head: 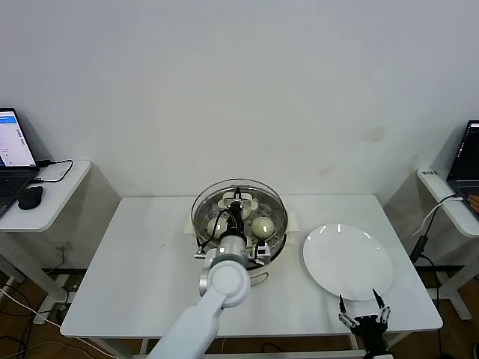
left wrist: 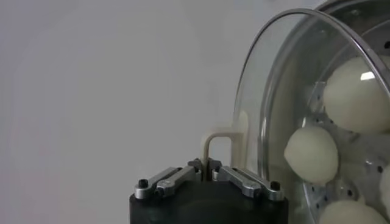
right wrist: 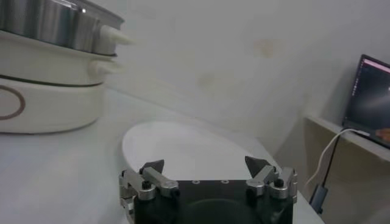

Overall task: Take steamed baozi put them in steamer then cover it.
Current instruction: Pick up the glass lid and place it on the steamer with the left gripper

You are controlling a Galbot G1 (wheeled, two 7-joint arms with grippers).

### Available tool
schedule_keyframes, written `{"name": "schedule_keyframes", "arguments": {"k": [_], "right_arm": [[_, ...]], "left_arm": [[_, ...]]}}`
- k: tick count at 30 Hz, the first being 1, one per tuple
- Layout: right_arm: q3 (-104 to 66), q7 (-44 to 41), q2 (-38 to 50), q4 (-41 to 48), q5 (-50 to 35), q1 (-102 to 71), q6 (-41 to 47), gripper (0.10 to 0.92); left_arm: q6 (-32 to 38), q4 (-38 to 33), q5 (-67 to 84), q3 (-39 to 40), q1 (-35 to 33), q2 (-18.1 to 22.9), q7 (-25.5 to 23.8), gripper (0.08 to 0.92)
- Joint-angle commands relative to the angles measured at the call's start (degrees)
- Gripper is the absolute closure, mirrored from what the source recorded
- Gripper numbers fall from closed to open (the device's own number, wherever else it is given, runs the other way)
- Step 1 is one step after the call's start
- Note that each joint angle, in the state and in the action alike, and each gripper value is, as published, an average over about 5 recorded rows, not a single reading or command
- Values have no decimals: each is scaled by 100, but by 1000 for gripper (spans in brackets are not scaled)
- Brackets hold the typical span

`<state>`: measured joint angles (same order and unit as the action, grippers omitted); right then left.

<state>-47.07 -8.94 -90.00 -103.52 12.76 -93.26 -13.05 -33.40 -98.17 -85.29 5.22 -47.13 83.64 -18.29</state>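
Note:
The steamer (head: 275, 241), a shiny steel pot on a cream-white base, stands mid-table. The clear glass cover (head: 262, 193) lies over it or just above it; I cannot tell whether it rests on the rim. My left gripper (head: 236, 210) reaches over the pot and is shut on the cover's cream-white handle (left wrist: 217, 143). Cream-white baozi (head: 263, 226) lie on the perforated tray under the glass. In the left wrist view the left gripper (left wrist: 207, 166) pinches the handle, with the cover (left wrist: 268, 91) and baozi (left wrist: 311, 155) beyond it. My right gripper (head: 363, 313) is open and empty near the table's front right edge.
An empty flat white plate (head: 348, 262) lies right of the steamer, just beyond the right gripper (right wrist: 205, 165); it also shows in the right wrist view (right wrist: 183, 146), as does the steamer base (right wrist: 42, 103). Side desks with laptops (head: 11, 149) flank the table.

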Motion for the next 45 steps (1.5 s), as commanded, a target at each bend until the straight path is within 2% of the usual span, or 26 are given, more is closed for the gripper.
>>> {"name": "schedule_keyframes", "arguments": {"k": [1, 38, 45], "right_arm": [[27, -2, -6, 17, 72, -4, -22, 203], [109, -41, 8, 88, 104, -55, -64, 202], [136, -54, 19, 97, 107, -53, -60, 203]], "left_arm": [[9, 99, -201, -21, -72, 118, -5, 875], [119, 488, -231, -114, -180, 366, 256, 875], [100, 371, -84, -111, -245, 355, 284, 873]]}}
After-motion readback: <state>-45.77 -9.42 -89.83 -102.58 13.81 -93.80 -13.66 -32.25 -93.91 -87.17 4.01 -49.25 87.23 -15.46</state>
